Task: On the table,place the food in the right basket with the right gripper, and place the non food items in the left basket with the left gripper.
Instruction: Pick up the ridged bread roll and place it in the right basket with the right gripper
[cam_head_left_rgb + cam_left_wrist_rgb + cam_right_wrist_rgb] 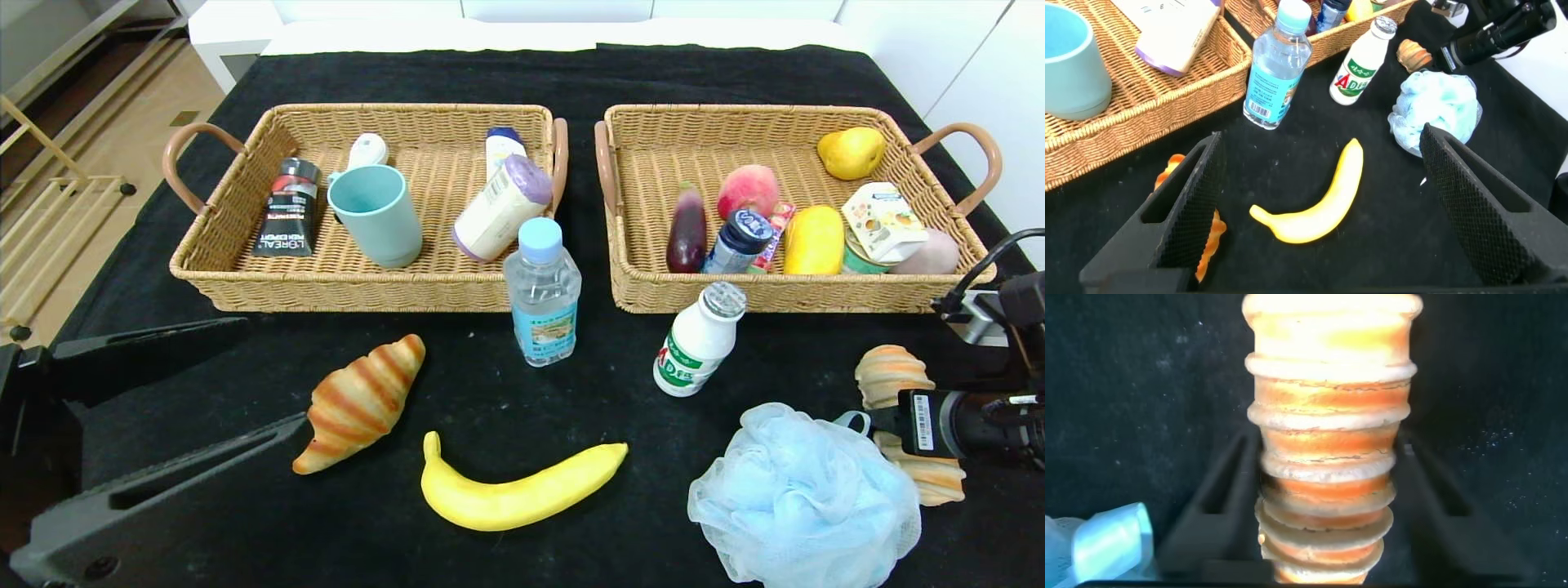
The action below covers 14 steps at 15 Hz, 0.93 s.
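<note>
The right claw (1323,510) straddles the near-right croissant (1327,441) across its long axis, jaws pinching its sides (food); the right basket (653,306) lies ahead.

We see the right gripper (902,425) low at the right edge of the table, its arm reaching in from the right, and the jaws stand on either side of a ridged croissant (1327,457), close against its flanks. The left gripper (1323,212) hovers above the table at the near left, its jaws spread wide with nothing between them. Its two dark fingers (163,482) point inward toward the table's middle.
</note>
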### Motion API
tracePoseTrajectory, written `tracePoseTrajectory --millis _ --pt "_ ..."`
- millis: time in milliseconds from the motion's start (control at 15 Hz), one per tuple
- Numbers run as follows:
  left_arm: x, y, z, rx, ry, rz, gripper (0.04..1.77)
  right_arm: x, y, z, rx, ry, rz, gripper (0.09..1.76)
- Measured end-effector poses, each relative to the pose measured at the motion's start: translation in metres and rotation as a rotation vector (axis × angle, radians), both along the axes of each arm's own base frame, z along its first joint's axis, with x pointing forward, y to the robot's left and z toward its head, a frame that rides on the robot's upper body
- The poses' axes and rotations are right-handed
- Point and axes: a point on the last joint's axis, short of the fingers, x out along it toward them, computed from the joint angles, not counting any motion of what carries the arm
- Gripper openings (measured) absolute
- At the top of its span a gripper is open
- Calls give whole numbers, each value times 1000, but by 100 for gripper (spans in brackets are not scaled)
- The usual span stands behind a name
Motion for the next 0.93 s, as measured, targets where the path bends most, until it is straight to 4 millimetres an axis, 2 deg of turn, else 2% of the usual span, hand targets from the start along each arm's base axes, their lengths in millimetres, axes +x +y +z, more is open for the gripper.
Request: tracePoseTrajectory --millis 267,933 --pt "0 0 0 1 0 0 172 0 0 -5 -4 16 0 67" --pt "0 0 -1 9 -2 -1 172 0 2 -13 -1 4 10 62"
